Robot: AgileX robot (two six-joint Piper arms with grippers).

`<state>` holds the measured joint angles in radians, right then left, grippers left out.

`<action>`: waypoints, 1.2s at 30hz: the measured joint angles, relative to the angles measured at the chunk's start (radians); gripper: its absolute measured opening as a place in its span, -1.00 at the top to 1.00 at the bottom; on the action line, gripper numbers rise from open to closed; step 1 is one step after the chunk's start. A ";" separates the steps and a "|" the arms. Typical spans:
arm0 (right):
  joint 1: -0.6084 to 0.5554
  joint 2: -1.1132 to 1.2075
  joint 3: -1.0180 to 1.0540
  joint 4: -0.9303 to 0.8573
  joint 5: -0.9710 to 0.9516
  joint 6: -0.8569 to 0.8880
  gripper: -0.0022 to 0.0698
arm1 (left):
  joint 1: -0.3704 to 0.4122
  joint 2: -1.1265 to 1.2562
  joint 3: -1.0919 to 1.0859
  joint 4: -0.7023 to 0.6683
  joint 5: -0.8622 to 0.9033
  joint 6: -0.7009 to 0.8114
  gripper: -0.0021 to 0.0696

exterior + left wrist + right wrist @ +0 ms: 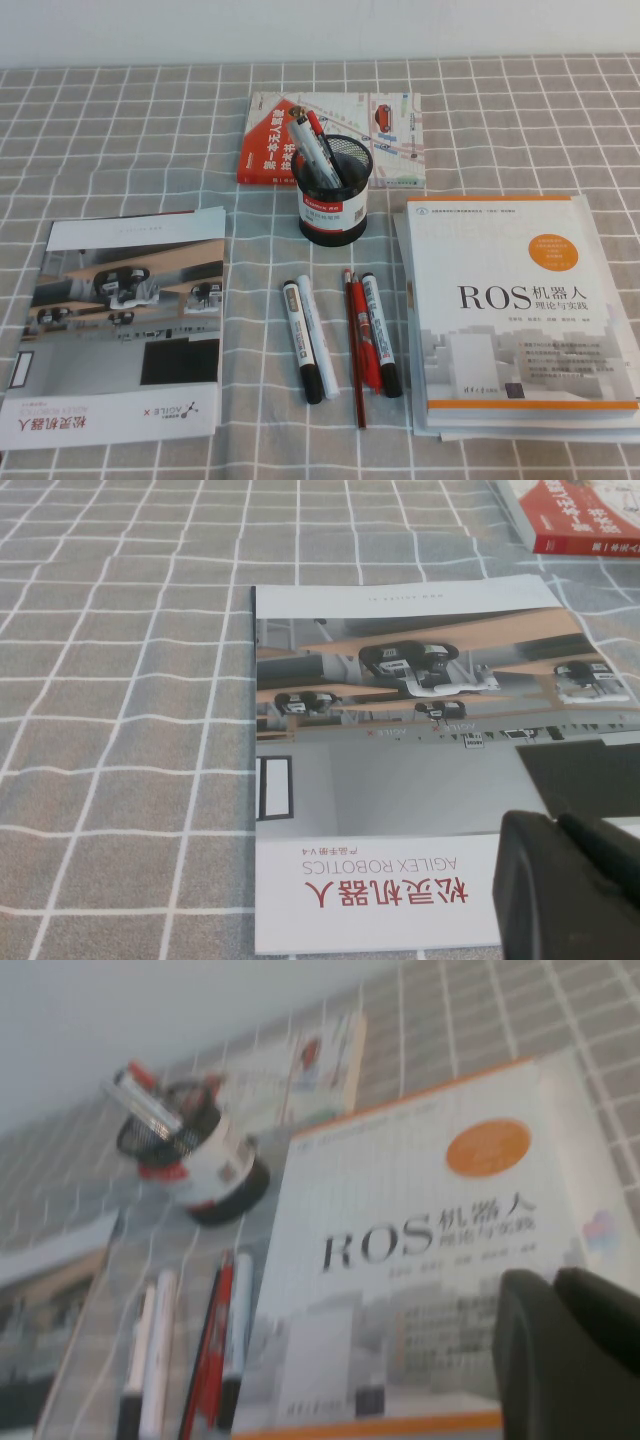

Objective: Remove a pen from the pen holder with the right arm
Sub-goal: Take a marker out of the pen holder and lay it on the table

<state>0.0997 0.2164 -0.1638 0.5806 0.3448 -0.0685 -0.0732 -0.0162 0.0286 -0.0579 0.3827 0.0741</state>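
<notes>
Tabletop point(120, 130) under a grey checked cloth.

1 pen holder point(333, 215): black mesh cup, upright, mid-table, just in front of the red-and-white book point(330, 140). The pens in the holder point(318, 150) lean toward the robot's left. At least 3, one red-tipped; exact count unclear.

5 loose pens lie on the cloth in front of the holder, roughly parallel:
- black-capped white marker point(301, 340)
- all-white pen point(325, 345), touching the first
- thin red pencil point(356, 360)
- red pen point(368, 350)
- black-ended marker point(381, 335)

The last three are bunched together, just beside the ROS book point(520, 310).

3 printed items: the red-and-white book at the back, the ROS book topping a stack on the right, and the AgileX booklet point(125, 320) flat on the left.

2 grippers, neither in the high view. The right gripper point(560, 1350) is short of the ROS book, on the near side, well apart from the holder; jaws closed together, nothing in them. The left gripper point(565, 880) is short of the booklet, on the near side; can't tell its state.
</notes>
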 joint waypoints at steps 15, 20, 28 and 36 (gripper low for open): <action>0.000 0.582 -0.411 -0.163 0.333 -0.065 0.97 | 0.000 0.000 0.000 0.000 0.000 0.000 0.95; 0.049 0.718 -0.475 -0.146 0.281 -0.121 0.97 | 0.000 0.000 0.000 0.000 0.000 0.000 0.95; 0.325 1.001 -0.639 -0.178 0.142 -0.125 0.97 | 0.000 0.000 0.000 0.000 0.000 0.000 0.95; 0.498 1.318 -0.918 -0.224 0.112 -0.134 0.97 | 0.000 0.000 0.000 0.000 0.000 0.000 0.95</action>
<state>0.5981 1.5341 -1.0819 0.3563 0.4570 -0.2025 -0.0732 -0.0162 0.0286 -0.0579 0.3827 0.0741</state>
